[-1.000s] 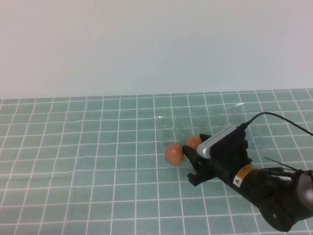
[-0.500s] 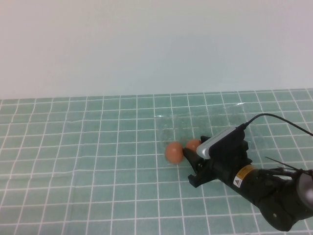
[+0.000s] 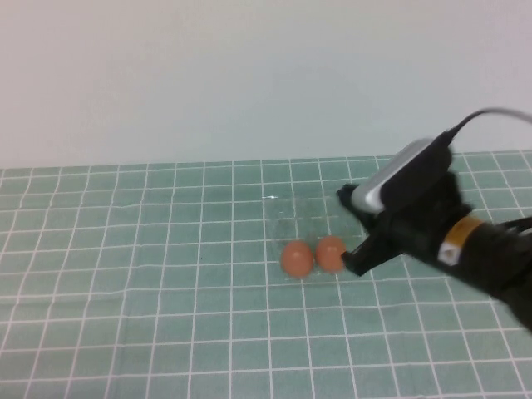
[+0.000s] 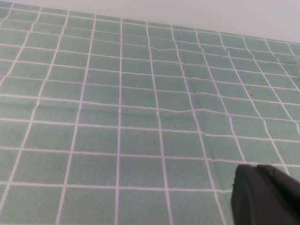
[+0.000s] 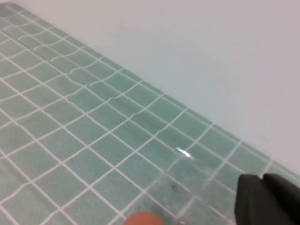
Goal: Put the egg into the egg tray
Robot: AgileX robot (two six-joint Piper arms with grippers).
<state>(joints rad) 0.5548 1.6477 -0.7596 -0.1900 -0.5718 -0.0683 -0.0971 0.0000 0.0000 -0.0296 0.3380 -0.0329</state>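
Two alike orange-brown eggs lie side by side, the left egg [image 3: 296,258] and the right egg [image 3: 331,253]. They sit at the near left part of the clear egg tray [image 3: 366,206]; I cannot tell whether they rest in cups. My right gripper [image 3: 352,265] is shut and empty, raised just right of the right egg. In the right wrist view its fingers [image 5: 269,201] are together, the tray's glint [image 5: 183,152] shows, and one egg [image 5: 143,218] peeks in at the frame's edge. My left gripper [image 4: 262,194] is shut and empty over bare cloth, outside the high view.
A green tablecloth with a white grid [image 3: 150,274] covers the table. A plain pale wall [image 3: 249,75] stands behind it. The right arm's cable [image 3: 499,112] arcs above the wrist.
My right arm has lifted and drawn back to the right, off the eggs. The right egg now shows whole and sits slightly nearer. The left egg has not moved.
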